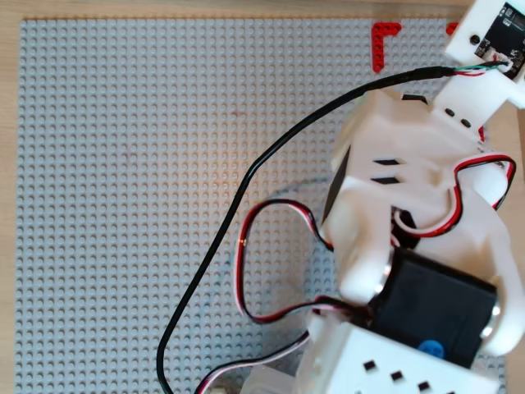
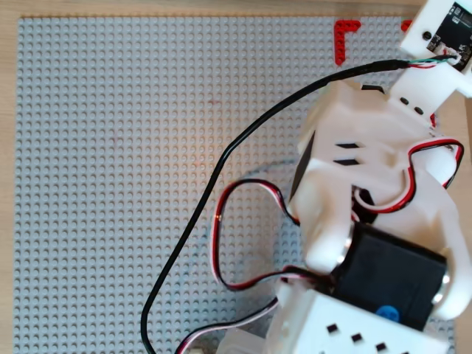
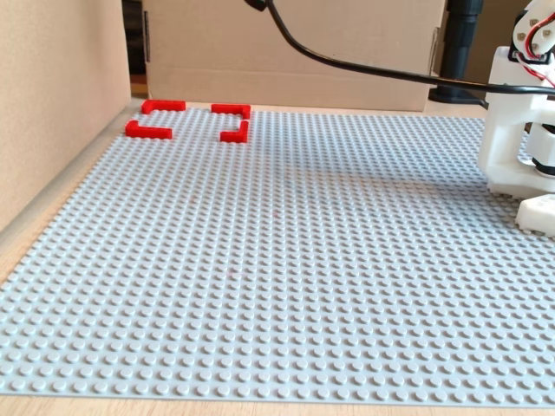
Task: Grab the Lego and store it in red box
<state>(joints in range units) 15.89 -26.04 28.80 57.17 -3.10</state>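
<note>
Searching comes first: no Lego shows on the baseplate [image 3: 286, 260]; the red box [image 3: 186, 120] sits at eleven o'clock in the fixed view. Gripper state: cannot tell, hidden.

One grey studded baseplate [image 3: 286, 260]. Four red corner brackets [image 3: 149, 130] form one red box at ten o'clock in the fixed view (overhead views show only two). One white arm [image 1: 410, 164].
</note>
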